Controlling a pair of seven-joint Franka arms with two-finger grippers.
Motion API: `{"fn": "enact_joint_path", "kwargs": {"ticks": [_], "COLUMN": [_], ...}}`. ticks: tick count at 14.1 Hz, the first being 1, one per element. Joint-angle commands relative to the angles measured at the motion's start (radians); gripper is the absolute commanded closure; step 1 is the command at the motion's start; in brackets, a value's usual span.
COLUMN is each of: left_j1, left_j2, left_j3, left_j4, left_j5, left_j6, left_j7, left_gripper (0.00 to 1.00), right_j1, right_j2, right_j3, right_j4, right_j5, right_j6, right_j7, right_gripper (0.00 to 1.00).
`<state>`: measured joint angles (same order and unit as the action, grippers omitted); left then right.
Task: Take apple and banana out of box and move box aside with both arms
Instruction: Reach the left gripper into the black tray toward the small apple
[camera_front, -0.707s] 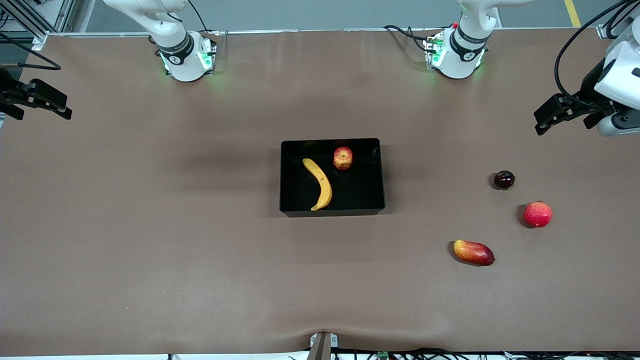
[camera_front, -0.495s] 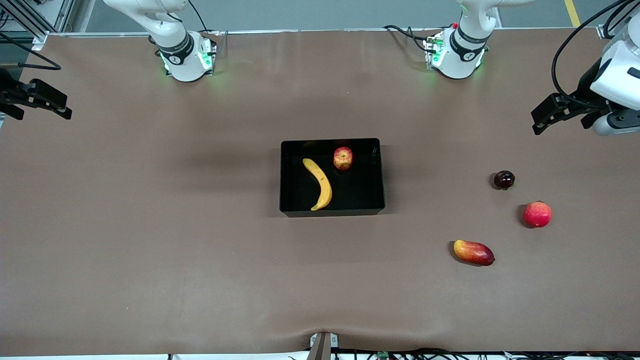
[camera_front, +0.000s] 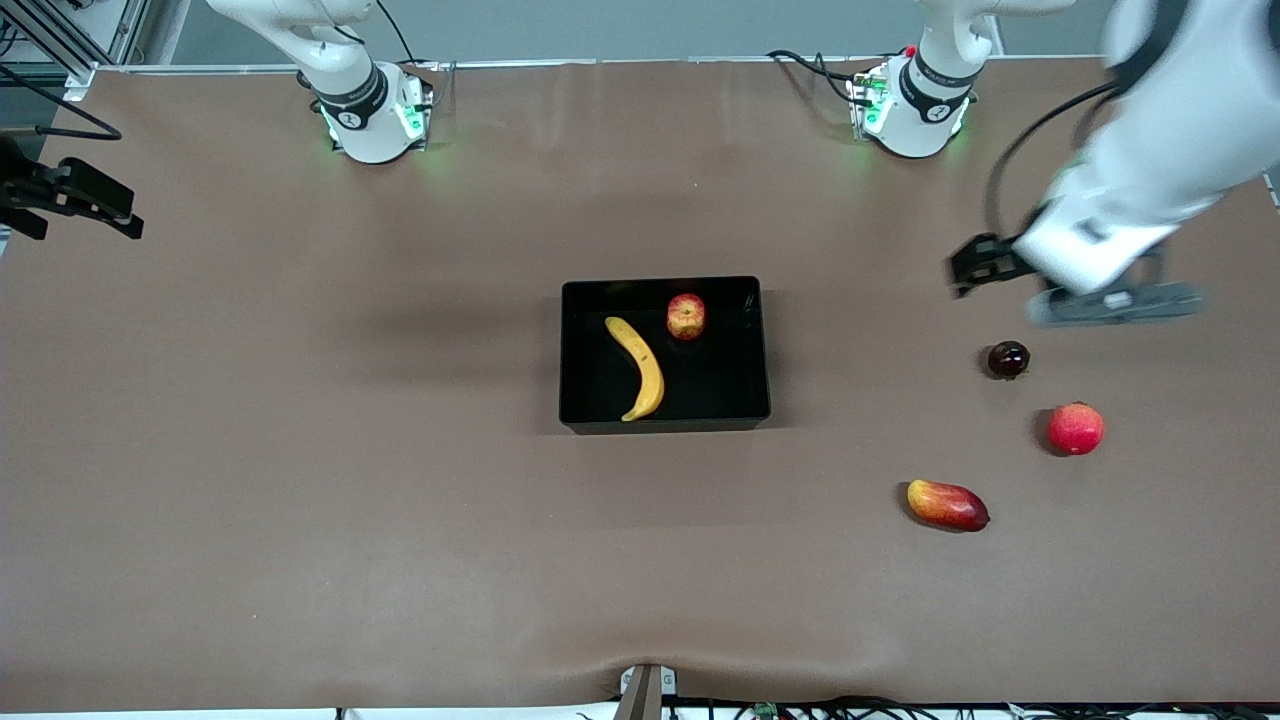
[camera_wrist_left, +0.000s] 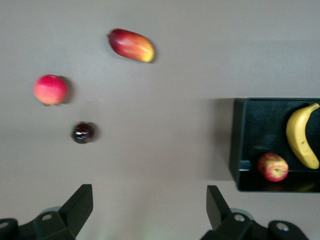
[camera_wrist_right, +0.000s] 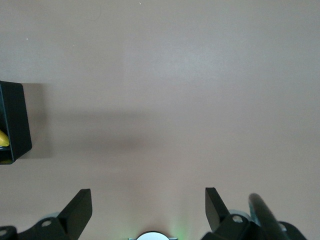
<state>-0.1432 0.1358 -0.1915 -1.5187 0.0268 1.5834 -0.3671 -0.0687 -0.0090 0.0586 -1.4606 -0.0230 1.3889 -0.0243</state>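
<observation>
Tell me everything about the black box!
The black box is a shallow rectangular tray that looks like glossy plastic, with low walls. It sits flat on the brown table, near the middle. Inside lie a curved yellow banana and a small red apple, apart from each other. No gripper touches it.

Left arm (camera_front: 1130, 200) motion-blurred in front view, black tray (camera_wrist_right: 12, 122) cut by right wrist view's edge, right gripper (camera_front: 70, 195) partly out of frame

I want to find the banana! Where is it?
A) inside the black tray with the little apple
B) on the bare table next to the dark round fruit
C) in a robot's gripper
A: the banana lies inside the black tray, with the little apple beside it, and no gripper is touching it.
</observation>
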Motion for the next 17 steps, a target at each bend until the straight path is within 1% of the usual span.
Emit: {"fn": "enact_joint_path", "kwargs": {"ticks": [1, 2, 3, 5, 6, 8, 10, 14, 17], "left_j1": [-0.120, -0.130, -0.153, -0.211, -0.235, -0.294, -0.320, -0.392, -0.412], "left_j2": [0.089, 0.141, 0.160, 0.194, 0.218, 0.269, 0.332, 0.432, 0.482], "left_j3": [0.003, 0.000, -0.015, -0.020, -0.023, -0.022, -0.023, -0.023, -0.023], "left_j4": [0.009, 0.003, -0.024, -0.083, -0.096, -0.107, -0.110, -0.112, -0.139], "left_j5": [0.002, 0.007, 0.005, 0.008, 0.007, 0.007, 0.010, 0.010, 0.007], "left_j6": [0.039, 0.078, 0.131, 0.249, 0.291, 0.361, 0.424, 0.506, 0.515], "left_j7": [-0.146, -0.183, -0.208, -0.319, -0.363, -0.439, -0.452, -0.455, -0.457], "left_gripper": [0.00, 0.00, 0.00, 0.00, 0.00, 0.00, 0.00, 0.00, 0.00], "right_j1": [-0.008, -0.008, -0.008, -0.008, -0.008, -0.008, -0.008, -0.014, -0.019], "right_j2": [-0.008, -0.008, -0.008, -0.008, -0.008, -0.008, -0.008, -0.006, -0.006], "right_j3": [0.004, 0.004, 0.004, 0.004, 0.004, 0.004, 0.004, 0.003, 0.003], "right_j4": [-0.003, -0.003, -0.003, -0.003, -0.003, -0.003, -0.003, -0.001, -0.001], "right_j5": [0.001, 0.001, 0.001, 0.001, 0.001, 0.001, 0.001, 0.001, 0.001], "right_j6": [-0.001, -0.001, -0.001, -0.002, -0.001, -0.001, 0.001, 0.004, 0.004], "right_j7": [-0.008, -0.008, -0.008, -0.008, -0.008, -0.008, -0.008, -0.008, -0.008], "right_gripper": [0.00, 0.00, 0.00, 0.00, 0.00, 0.00, 0.00, 0.00, 0.00]}}
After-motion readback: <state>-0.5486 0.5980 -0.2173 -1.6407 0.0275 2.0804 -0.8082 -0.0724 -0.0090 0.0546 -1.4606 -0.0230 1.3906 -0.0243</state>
